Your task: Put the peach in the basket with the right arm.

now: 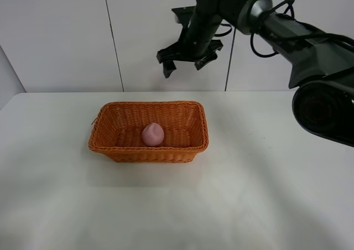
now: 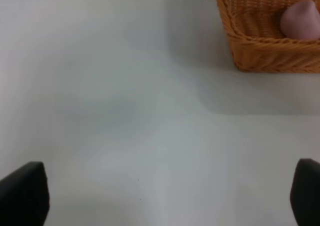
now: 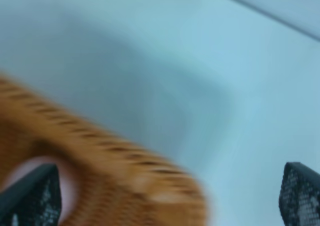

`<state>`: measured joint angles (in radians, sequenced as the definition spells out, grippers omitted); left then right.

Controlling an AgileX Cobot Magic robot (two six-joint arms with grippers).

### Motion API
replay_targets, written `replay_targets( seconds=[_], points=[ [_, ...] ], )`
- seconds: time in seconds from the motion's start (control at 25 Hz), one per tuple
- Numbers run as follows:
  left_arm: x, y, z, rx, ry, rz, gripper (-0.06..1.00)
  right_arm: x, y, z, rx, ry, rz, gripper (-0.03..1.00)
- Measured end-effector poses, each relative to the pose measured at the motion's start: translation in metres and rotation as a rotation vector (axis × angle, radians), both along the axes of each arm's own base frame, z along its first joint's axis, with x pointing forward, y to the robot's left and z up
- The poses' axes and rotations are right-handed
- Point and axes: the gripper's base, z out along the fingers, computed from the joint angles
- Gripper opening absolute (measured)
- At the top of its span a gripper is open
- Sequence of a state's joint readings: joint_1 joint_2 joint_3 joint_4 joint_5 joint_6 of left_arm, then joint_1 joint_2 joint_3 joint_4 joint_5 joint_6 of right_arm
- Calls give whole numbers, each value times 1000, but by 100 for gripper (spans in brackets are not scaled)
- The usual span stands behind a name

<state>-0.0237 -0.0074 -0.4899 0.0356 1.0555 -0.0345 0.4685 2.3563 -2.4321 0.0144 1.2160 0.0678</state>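
Observation:
The pink peach [image 1: 153,134] lies on the floor of the orange wicker basket [image 1: 110,129], in the middle of the white table. My right gripper [image 1: 184,65] hangs high above the basket's back rim, open, with nothing between its fingers. The blurred right wrist view shows the basket's rim [image 3: 115,161] and part of the peach [image 3: 67,181] between the spread fingertips [image 3: 35,196]. In the left wrist view the basket [image 2: 260,46] and the peach [image 2: 300,20] sit far off, and my left gripper [image 2: 165,196] stands open and empty above the bare table.
The white table [image 1: 265,194] ends at a white panelled wall [image 1: 61,34] behind the basket. The right arm's black links and cables [image 1: 298,34] reach in from the upper right.

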Motion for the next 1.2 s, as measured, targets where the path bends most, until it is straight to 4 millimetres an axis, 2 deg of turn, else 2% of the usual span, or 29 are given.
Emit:
replay_targets(
  seconds=[0.12, 0.28, 0.4, 0.52, 0.72, 0.92, 1.08, 1.2],
  points=[
    [0, 0, 0, 0, 0, 0, 99, 23, -53, -1, -14, -4, -112, 67],
    [0, 0, 0, 0, 0, 0, 99, 43, -118, -1, -15, -1, -244, 67],
    [0, 0, 0, 0, 0, 0, 99, 51, -157, -1, -15, -1, -320, 67],
    [0, 0, 0, 0, 0, 0, 99, 54, -185, -1, -15, 0, -376, 67],
    [0, 0, 0, 0, 0, 0, 99, 56, -211, -1, -15, 0, -425, 67],
    [0, 0, 0, 0, 0, 0, 99, 53, -218, 1, -17, 8, -438, 67],
    [0, 0, 0, 0, 0, 0, 99, 38, -219, 6, -28, 41, -435, 65],
    [0, 0, 0, 0, 0, 0, 99, 16, -218, 19, -38, 68, -426, 65]
  ],
)
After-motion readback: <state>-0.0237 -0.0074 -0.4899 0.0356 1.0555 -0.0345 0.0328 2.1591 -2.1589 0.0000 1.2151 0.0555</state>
